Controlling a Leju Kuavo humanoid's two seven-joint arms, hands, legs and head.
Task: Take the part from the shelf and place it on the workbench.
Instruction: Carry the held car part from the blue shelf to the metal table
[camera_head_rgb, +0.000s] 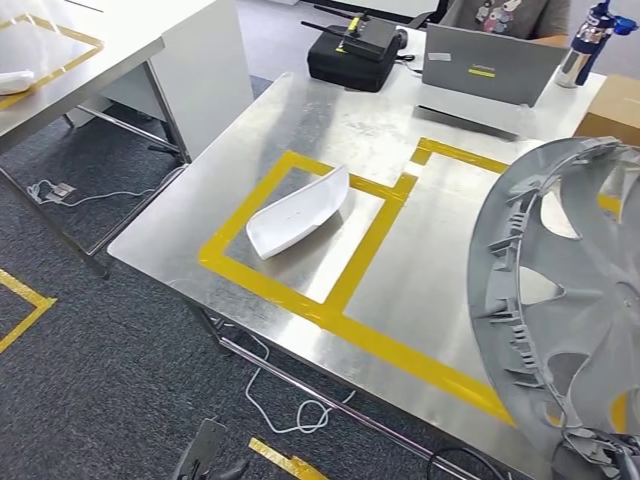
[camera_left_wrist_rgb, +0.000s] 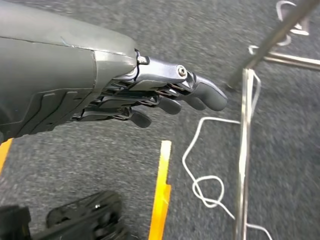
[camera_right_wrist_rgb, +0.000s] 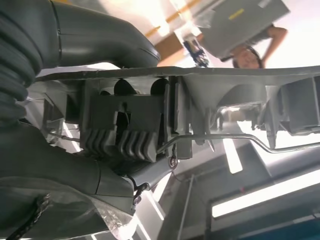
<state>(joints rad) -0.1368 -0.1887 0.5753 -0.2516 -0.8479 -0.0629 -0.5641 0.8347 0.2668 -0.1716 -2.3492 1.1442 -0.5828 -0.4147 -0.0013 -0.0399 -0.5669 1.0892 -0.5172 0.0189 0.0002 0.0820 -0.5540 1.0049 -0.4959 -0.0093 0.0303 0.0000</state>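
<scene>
Nearest in, the right hand (camera_right_wrist_rgb: 124, 145) had the part, a big grey wheel cover (camera_head_rgb: 566, 300), clamped at its rim: in the right wrist view the fingers (camera_right_wrist_rgb: 136, 145) pressed the ribbed inner edge from one side and the thumb closed from the other, right by the wire retaining ring (camera_right_wrist_rgb: 226, 137). So the cover was up in the air, standing on edge above the fingers and hanging over the near right corner of the tabletop (camera_head_rgb: 423, 290), not yet set down.

It looked like thin moulded plastic, light but wide and springy, so a one-edge grip would probably let it wobble. The spokes and clip tabs seemed the fragile bits; the stiff rim looked like the safest place to hold.

Down low, the left hand (camera_left_wrist_rgb: 166, 95) hung over the carpet, its fingers stretched out loosely and holding nothing, with a white cable (camera_left_wrist_rgb: 200, 165) and a metal table leg (camera_left_wrist_rgb: 243, 165) just past the fingertips.

Beyond the right-hand fingers the yellow tape box (camera_head_rgb: 453, 375) lay bare, likely the landing spot. Further out, a white curved part (camera_head_rgb: 298, 213) sat in the neighbouring taped square. Far off stood a laptop (camera_head_rgb: 483, 65), a black case (camera_head_rgb: 353, 55) and a seated person (camera_head_rgb: 513, 15).
</scene>
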